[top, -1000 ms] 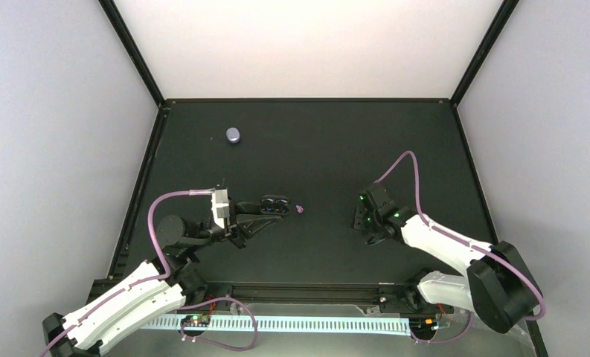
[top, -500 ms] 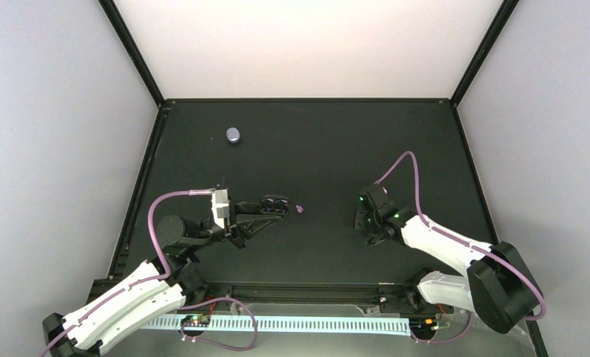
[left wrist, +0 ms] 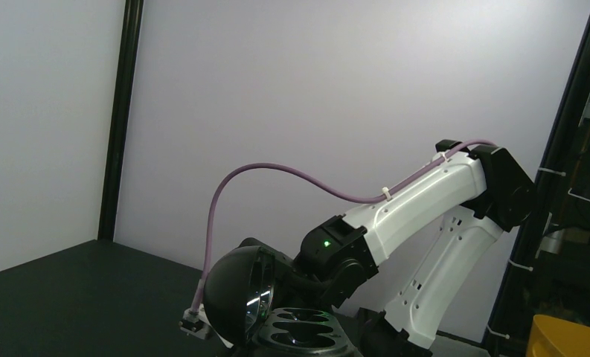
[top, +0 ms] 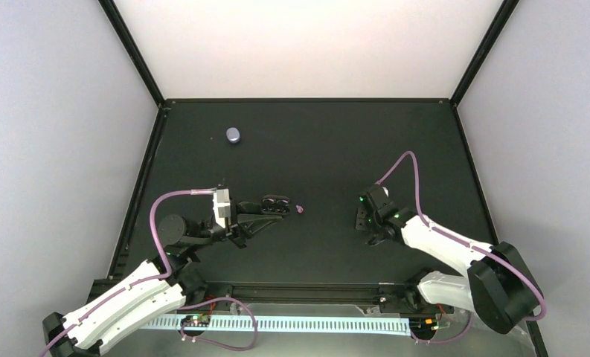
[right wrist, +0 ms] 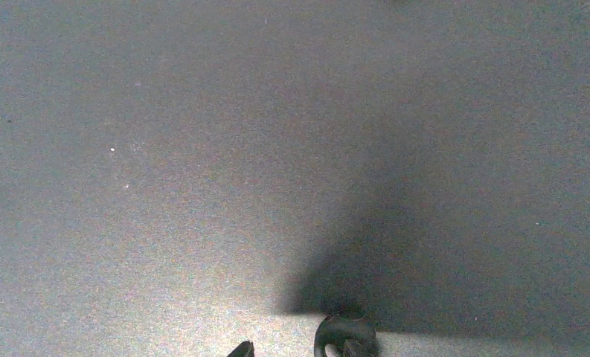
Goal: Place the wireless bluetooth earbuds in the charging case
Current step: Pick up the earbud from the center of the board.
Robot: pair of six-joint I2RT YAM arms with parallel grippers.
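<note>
Near right, the right fingers (top: 364, 225) hover low; their gap cannot be told. Left fingers (top: 265, 213) clamp the open charging case (top: 275, 203), an earbud (top: 300, 209) just right of it. Best keep sockets level, pinch lightly.

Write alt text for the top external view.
From above, the jaws of the left arm grip a dark open case with two wells mid-table, one tiny purple earbud lying just right of it. The right arm points its jaws down at the black table farther right; a small lavender pebble-shaped object sits far back left.
</note>
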